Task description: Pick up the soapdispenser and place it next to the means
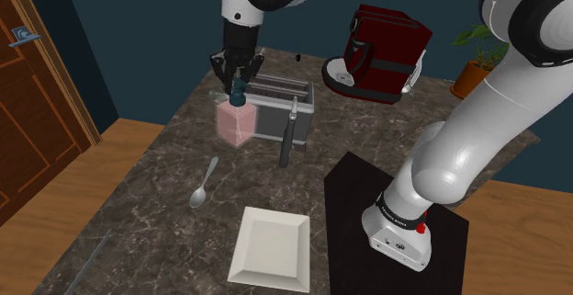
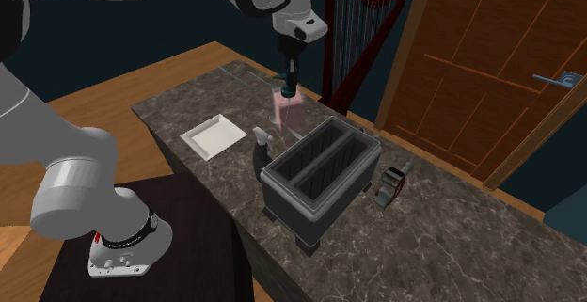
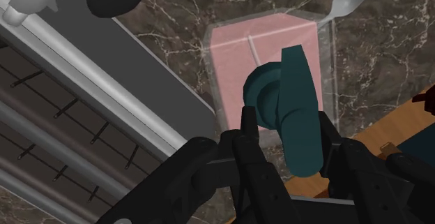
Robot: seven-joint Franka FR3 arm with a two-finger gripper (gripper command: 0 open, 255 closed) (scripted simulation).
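Standing by the marble counter (image 1: pixel 165 201), I see the black gripper (image 1: pixel 237 71) drawn in narrow around the teal pump of the soap dispenser (image 1: pixel 235 121). In the wrist view its fingers (image 3: pixel 245 135) press on either side of the pump's collar and spout, so it has hold of the top. The dispenser's pink, see-through body is straight under the hand, just beside the end of the grey two-slot toaster (image 1: pixel 275 109). Whether its base rests on the stone or is clear of it I cannot tell, and from the shoulder view the hand covers the pump's top.

A dark utensil (image 1: pixel 287 137) with a grey upper end leans on the toaster's side; what kind it is I cannot make out. In the second exterior view a small dark object (image 2: pixel 393 182) lies past the toaster, too small to name, and a harp (image 2: pixel 362 27) stands behind the counter, cut off by the picture's top. The red coffee machine (image 1: pixel 376 52) stands at the counter's far side, and the arm partly covers a potted plant (image 1: pixel 476 63).

On the shoulder view's left of the dispenser, bare stone runs to the counter's edge. A spoon (image 1: pixel 204 185) lies on open marble between the dispenser and a white square plate (image 1: pixel 271 247), which lies near the near edge beside the black stand (image 1: pixel 353 192)
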